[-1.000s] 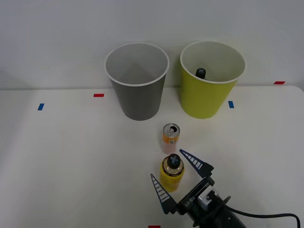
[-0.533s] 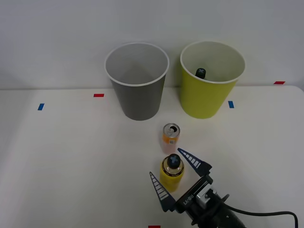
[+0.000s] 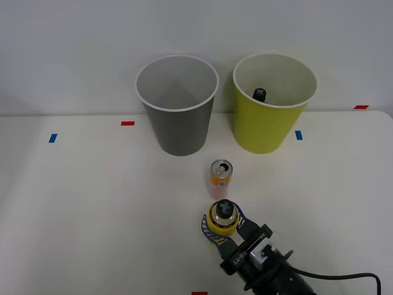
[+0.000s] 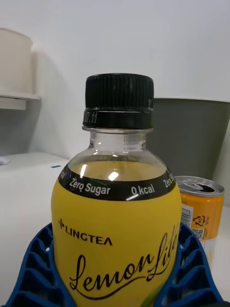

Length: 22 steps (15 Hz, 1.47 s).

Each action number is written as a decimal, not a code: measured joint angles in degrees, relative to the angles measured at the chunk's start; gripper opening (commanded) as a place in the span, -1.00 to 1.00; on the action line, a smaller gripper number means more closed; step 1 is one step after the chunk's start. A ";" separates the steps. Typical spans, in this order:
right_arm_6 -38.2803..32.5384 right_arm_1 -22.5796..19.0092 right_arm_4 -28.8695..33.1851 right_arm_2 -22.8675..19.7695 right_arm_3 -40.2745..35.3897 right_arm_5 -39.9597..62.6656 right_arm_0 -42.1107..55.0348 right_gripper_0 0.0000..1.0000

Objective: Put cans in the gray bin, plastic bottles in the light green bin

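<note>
Our right gripper pinches the plastic bottle around its yellow body, so we should lift straight up, keeping it upright, before swinging toward the light green bin. Just beyond the gripper stands the can, which a low carry would topple. Farther off, the gray bin waits for it.

Plastic bottle label: "Zero Sugar", "0 kcal", "LINGTEA", "Lemon"

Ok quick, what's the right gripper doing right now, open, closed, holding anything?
Right gripper: closed on the yellow bottle, which stands upright on the table.
</note>
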 measured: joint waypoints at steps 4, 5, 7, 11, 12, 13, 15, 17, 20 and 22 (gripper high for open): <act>0.70 -0.03 -0.14 -0.05 -0.01 -2.12 0.44 -1.00; 0.72 -0.03 -0.28 -0.22 -0.01 -2.77 0.84 -1.00; 0.76 -0.14 -0.48 -0.54 -0.38 -3.90 1.83 -1.00; 0.81 -2.22 -0.76 -2.64 -5.39 -4.10 6.75 -1.00; 0.81 -2.99 -0.90 -3.89 -6.86 -4.13 8.58 -1.00; 0.75 -4.02 -1.09 -5.21 -8.38 -4.16 10.38 -1.00; 0.18 -6.49 -2.10 -7.96 -12.43 -4.19 14.57 -1.00; -0.15 -9.03 -5.37 -10.79 -17.73 -4.20 19.10 -1.00; -0.22 -12.30 -11.39 -15.31 -24.96 -4.15 24.58 -1.00; -0.19 -13.74 -15.52 -17.92 -28.35 -4.13 26.93 -1.00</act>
